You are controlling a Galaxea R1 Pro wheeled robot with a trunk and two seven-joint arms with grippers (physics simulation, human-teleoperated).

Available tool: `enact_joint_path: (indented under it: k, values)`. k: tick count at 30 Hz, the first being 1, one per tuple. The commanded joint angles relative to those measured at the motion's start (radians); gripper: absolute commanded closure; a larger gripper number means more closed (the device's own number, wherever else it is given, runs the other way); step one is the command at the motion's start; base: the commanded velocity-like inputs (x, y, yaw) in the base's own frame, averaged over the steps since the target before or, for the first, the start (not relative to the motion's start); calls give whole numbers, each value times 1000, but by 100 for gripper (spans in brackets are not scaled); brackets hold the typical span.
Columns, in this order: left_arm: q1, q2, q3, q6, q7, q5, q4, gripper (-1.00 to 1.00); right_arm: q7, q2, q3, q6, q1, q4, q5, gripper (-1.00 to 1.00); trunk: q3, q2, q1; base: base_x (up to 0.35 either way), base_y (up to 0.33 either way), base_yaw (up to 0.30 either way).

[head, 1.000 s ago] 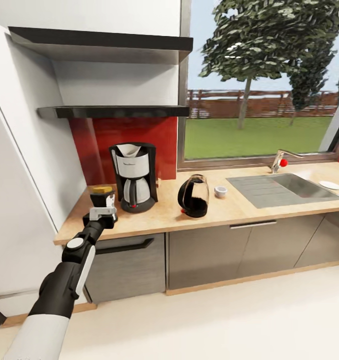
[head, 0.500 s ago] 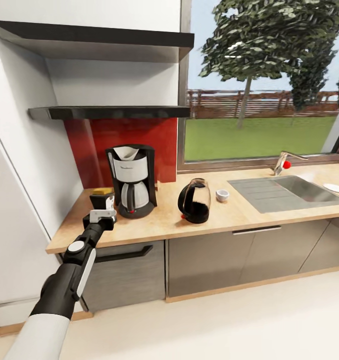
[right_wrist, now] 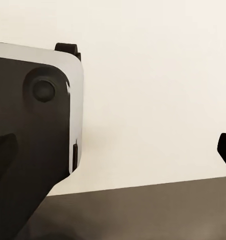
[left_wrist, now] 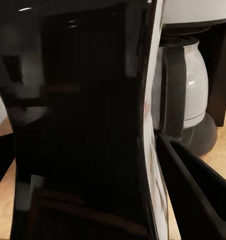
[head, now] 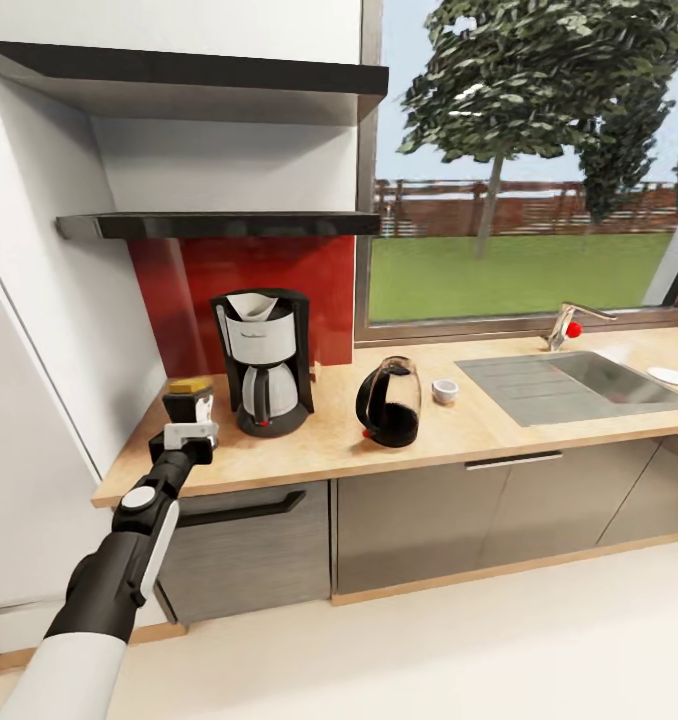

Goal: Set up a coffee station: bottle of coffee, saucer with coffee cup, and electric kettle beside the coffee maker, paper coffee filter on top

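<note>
The black coffee maker [head: 264, 362] stands on the countertop [head: 459, 432] with the white paper coffee filter [head: 256, 305] on top. Just left of it, my left gripper [head: 186, 422] is shut on the dark bottle of coffee [head: 188, 398] with its yellow lid, low over the counter. In the left wrist view the bottle [left_wrist: 78, 120] sits between the fingers [left_wrist: 193, 190], and the coffee maker's carafe [left_wrist: 193, 85] is close behind. The dark electric kettle [head: 389, 402] stands right of the machine, the white coffee cup [head: 443, 389] beyond it. The saucer [head: 669, 376] lies far right by the sink. My right gripper [right_wrist: 113, 155] is open, with nothing between its fingers.
The black kitchen shelf [head: 219, 225] hangs above the machine, with a second board higher up. A sink [head: 569, 378] and tap [head: 561, 325] sit under the window. A white wall panel [head: 39, 400] bounds the counter's left end. Grey cabinets stand below.
The head camera shifted at first. Since then my left gripper has carried the bottle of coffee a little to the left, away from the coffee maker. The other things have not moved.
</note>
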Motion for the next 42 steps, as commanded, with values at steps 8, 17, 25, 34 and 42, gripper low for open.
enact_joint_path:
  k: [8, 17, 25, 34, 42]
  values:
    - [7, 0, 17, -2, 22, -7, 2, 100, 2, -2, 8, 5, 0, -1, -9, -100, -2, -2, 1, 0, 0, 0]
    - [8, -2, 17, -4, 32, -5, 10, 100, 4, -2, 8, 8, 0, -1, -10, -100, -3, -2, 1, 59, 94, 10]
    - [8, -3, 15, -4, 32, -7, 12, 100, 5, -2, 8, 9, 0, -1, -10, -100, -6, -2, 1, 39, 59, 81]
    - [8, -3, 15, -4, 32, -7, 39, 100, 4, -2, 8, 9, 0, -1, -9, -100, -7, -2, 1, 93, 1, 3]
    - [8, -3, 15, -4, 32, -7, 41, 100, 5, -3, 8, 9, 0, -1, -8, -100, -7, -2, 1, 307, 0, 0]
